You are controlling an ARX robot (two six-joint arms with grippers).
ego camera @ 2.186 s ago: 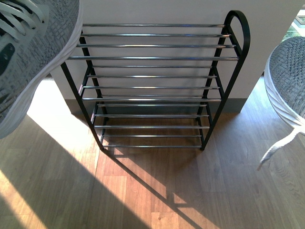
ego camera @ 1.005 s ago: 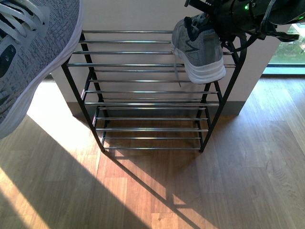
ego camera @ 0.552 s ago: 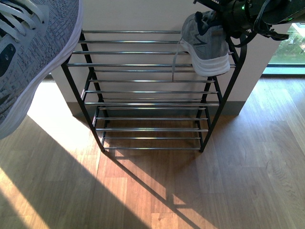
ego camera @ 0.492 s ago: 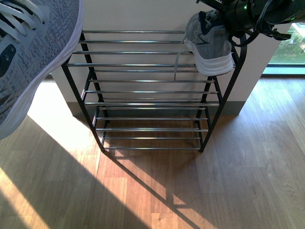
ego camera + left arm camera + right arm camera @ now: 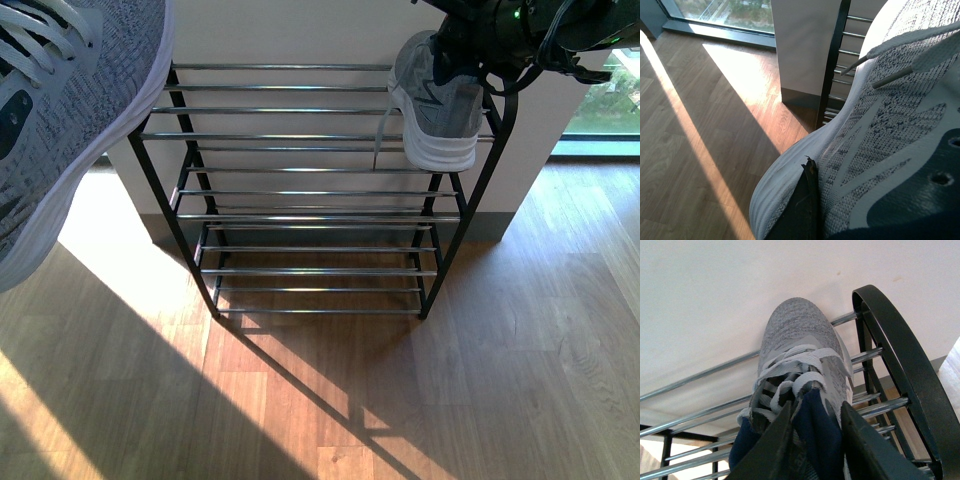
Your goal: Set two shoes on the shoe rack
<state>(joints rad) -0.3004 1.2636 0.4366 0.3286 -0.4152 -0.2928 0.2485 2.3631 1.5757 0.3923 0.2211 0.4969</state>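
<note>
Okay, front view first: your left-side sneaker point(image 5: 60, 130), grey knit with white laces and a white sole, fills the upper left corner. It is up off the wooden floor point(image 5: 500, 380) and well apart from the shoe rack point(image 5: 310, 190). The right-side sneaker point(image 5: 440, 105) sits over the rack's top tier at its right end, with the white heel toward the camera and a lace point(image 5: 380, 140) dangling past the front rods. Contact with the rods is not clear from here. The right arm point(image 5: 520, 25) is directly above it.

Left wrist view: the left-side sneaker point(image 5: 880, 125) crowds the frame. Your left gripper point(image 5: 815, 220) shows only one black finger point(image 5: 797, 215), pressed against the white heel sole. The other finger is hidden, but the jaws look closed on the shoe. The rack's black side frame point(image 5: 832, 65) stands just behind, beside a white wall point(image 5: 800, 45).

Right wrist view: your right gripper point(image 5: 816, 412) is narrowly parted, with two black fingers point(image 5: 765, 450) opening around the navy collar point(image 5: 817, 440) of the right-side sneaker point(image 5: 800, 350). The toe points at the wall and lies across the chrome rods point(image 5: 700, 375), just beside the arched frame point(image 5: 900, 355).
</note>
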